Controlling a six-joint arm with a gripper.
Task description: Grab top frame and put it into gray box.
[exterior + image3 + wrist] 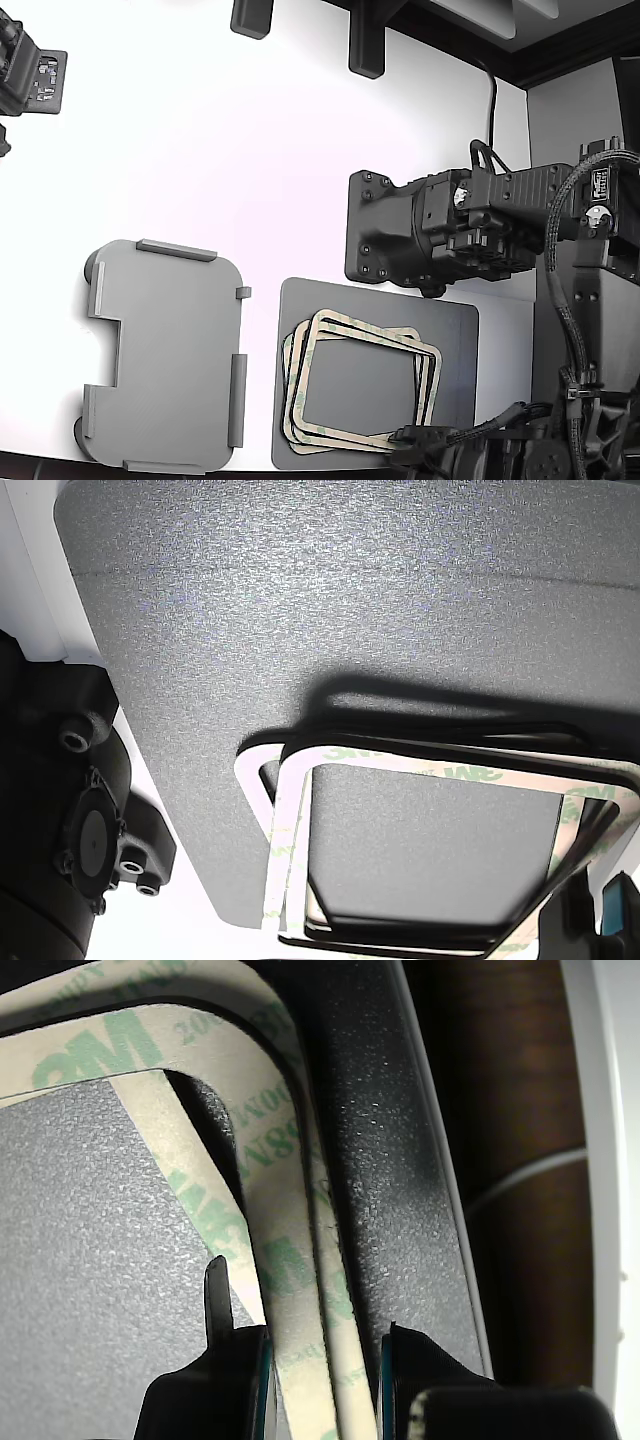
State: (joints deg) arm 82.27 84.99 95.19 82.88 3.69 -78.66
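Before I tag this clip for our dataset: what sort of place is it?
Probably a lab or assembly test bench: a plain white table, a stack of beige frames laid on a dark mat beside a gray box, and a gripper straddling one frame edge.

The top frame point(290, 1260) has green letters printed on its beige strip. In the wrist view, a big green "3M" shows at the upper left of the picture. More small green letters and numbers run along the strip, but they are only partly readable.
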